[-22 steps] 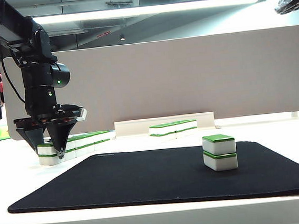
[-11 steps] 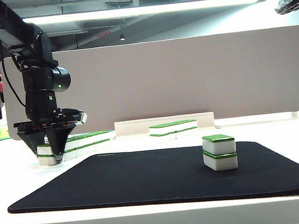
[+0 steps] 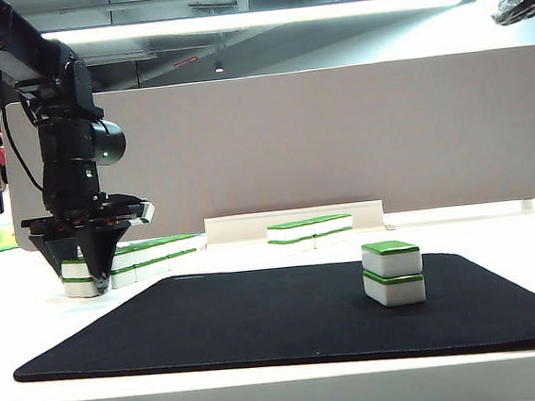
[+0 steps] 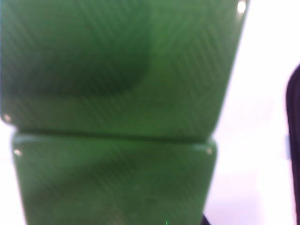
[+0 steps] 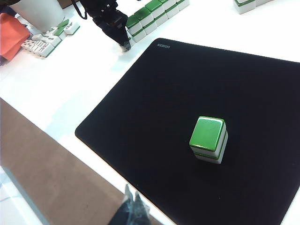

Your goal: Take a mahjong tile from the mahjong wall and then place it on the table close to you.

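The mahjong wall (image 3: 145, 253) runs along the left edge of the black mat (image 3: 288, 317) on the table (image 3: 267, 390), green tops up. My left gripper (image 3: 90, 274) points straight down over the wall's near end, its fingers either side of the end tile. They press on that tile. In the left wrist view two green tile tops (image 4: 117, 65) fill the picture and no finger shows. The right wrist view shows the wall (image 5: 150, 13) and the left gripper (image 5: 123, 43) far off. My right gripper (image 5: 133, 201) is shut and empty above the table's front edge (image 5: 70, 93).
Two tiles stacked (image 3: 393, 272) stand on the mat's right part (image 5: 208, 138). A shorter row of tiles (image 3: 310, 227) lies at the back before a white ledge and the grey divider (image 3: 337, 137). Loose tiles (image 5: 44, 43) and an orange thing (image 5: 11, 35) lie off to the left.
The left gripper's jaws have narrowed around the near end of the wall, from wide apart to close about the end tile. The right arm and the stacked pair have not moved.
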Controlling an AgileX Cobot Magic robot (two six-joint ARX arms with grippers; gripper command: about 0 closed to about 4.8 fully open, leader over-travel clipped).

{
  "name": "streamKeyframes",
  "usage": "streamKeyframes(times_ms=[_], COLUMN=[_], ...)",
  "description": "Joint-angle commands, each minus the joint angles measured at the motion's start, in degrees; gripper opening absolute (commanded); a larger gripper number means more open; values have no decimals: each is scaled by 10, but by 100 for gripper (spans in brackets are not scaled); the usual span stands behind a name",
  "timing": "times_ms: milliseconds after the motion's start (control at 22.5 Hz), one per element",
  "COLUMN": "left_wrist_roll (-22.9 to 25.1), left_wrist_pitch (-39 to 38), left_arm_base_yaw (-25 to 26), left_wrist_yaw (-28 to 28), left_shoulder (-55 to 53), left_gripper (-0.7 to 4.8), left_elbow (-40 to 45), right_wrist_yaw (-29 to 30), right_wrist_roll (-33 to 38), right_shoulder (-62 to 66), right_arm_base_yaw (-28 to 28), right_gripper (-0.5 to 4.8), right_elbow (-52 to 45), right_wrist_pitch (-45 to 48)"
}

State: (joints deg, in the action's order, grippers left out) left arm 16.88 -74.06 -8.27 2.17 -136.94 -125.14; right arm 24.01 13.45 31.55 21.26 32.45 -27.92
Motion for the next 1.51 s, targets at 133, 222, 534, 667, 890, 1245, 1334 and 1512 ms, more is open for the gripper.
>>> streamKeyframes(times_ms=[133,222,534,667,890,1245,1334,1512], left_wrist_roll=[-7,-13,-40,-36,-16,116,147,157], left_wrist_pitch=[-39,-50,-63,-64,-63,-29,-16,-31], left_arm_base_yaw=[-3,-6,-40,-75,-125,-259,-290,-321], left_wrist_yaw=[3,7,29,46,44,15,17,44], left_shoulder=[6,12,42,48,48,47,46,32], left_gripper=[143,143,143,143,143,143,143,143], left_elbow=[-1,-1,-1,-1,-1,-1,-1,0], right_wrist_yaw=[-1,-1,-1,-1,-1,-22,-22,-22], right_wrist_roll=[-2,-2,-2,-2,-2,-2,-2,-2], right_shoulder=[-1,-1,-1,-1,-1,-1,-1,-1], right_arm_base_yaw=[0,0,0,0,0,0,0,0], right_gripper=[-1,-1,-1,-1,-1,-1,-1,-1], right_elbow=[2,2,2,2,2,2,2,2], right_wrist_pitch=[8,7,8,11,12,14,14,13])
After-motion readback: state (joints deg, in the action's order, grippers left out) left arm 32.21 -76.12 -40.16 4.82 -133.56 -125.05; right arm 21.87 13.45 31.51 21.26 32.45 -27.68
